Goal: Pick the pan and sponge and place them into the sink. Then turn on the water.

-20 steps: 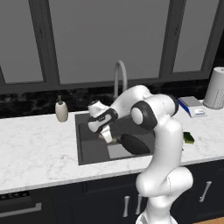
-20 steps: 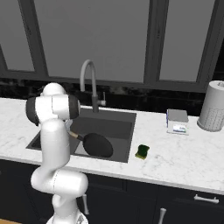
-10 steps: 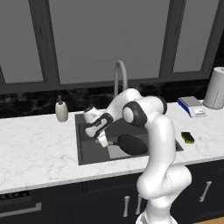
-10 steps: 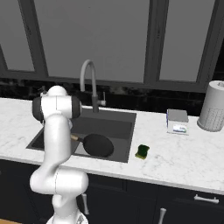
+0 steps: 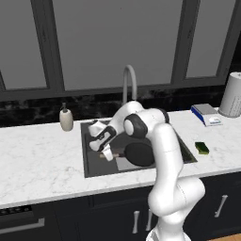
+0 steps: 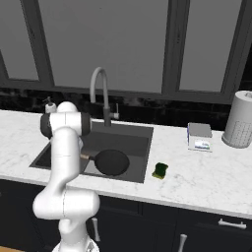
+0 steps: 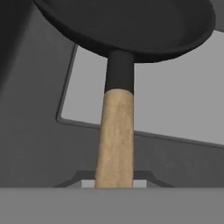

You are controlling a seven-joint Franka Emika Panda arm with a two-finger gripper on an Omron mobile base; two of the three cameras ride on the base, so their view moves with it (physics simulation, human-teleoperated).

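1. Round black frying pan w/ long light wooden handle (image 5: 139, 154) down inside large dark grey rectangular sink (image 6: 140, 134), body over pale square drain plate (image 7: 175, 109); whether resting on sink floor or held just above it can't be told.
2. Small yellow sponge w/ dark green scouring top (image 6: 160, 170) on white marble tabletop (image 6: 206, 177), just beside sink's right rim, apart from arm. Not yet in sink.
3. No stream from tall grey gooseneck faucet (image 6: 101, 93); water step not done.
4. Judged approx one third through: pan placement at its end, sponge + faucet left.
5. White arm bent over sink's left half, elbow high, forearm reaching left and down; end effector (image 5: 104, 151) low in basin at pan handle's free end.
6. End effector clenched on pan handle: in hand view handle runs straight up from bottom centre to pan.
7. Likely next: let go of handle, lift clear, swing right to sponge.
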